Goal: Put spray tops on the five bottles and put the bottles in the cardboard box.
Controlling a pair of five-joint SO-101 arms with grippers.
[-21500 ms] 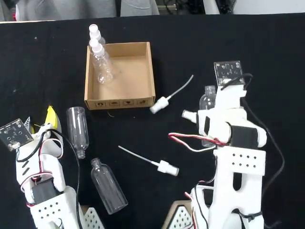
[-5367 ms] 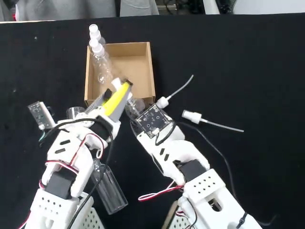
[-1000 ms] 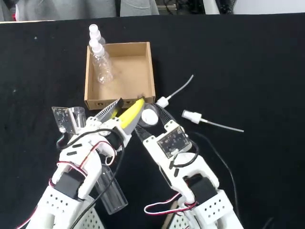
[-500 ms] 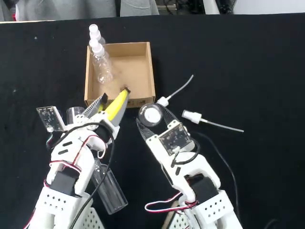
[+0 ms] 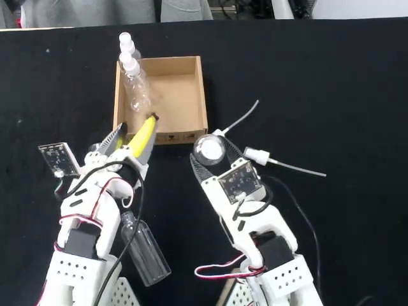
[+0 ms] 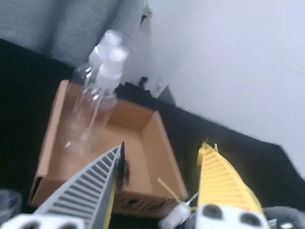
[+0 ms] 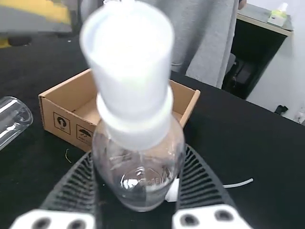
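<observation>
Capped bottle being gripped in the right claw at frame centre, near the cardboard box, left claw hanging released over its front edge, two capped bottles leaning in its upper left corner.

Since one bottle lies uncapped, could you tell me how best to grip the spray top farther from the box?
Take the spray top by its white head, from above, closing across its width. It lies flat, and its thin tube looks too slender to hold securely.
</observation>
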